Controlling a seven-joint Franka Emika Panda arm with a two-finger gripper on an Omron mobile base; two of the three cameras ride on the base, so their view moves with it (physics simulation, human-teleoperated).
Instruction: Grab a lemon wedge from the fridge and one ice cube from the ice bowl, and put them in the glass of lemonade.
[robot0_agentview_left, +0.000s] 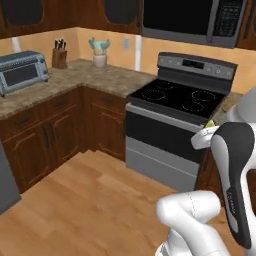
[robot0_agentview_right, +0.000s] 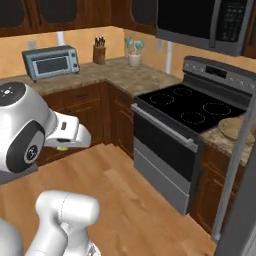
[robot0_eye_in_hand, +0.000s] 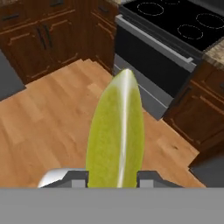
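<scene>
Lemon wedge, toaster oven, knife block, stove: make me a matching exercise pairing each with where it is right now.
Things:
1. lemon wedge
2. toaster oven
3. knife block
4. stove

Places:
A. on the counter, left end, against the wall
B. between the counter runs, under the microwave
C. held in the gripper, above the wood floor
D. in the counter's corner, beside the utensil jar

Pairs: 1-C, 2-A, 3-D, 4-B
</scene>
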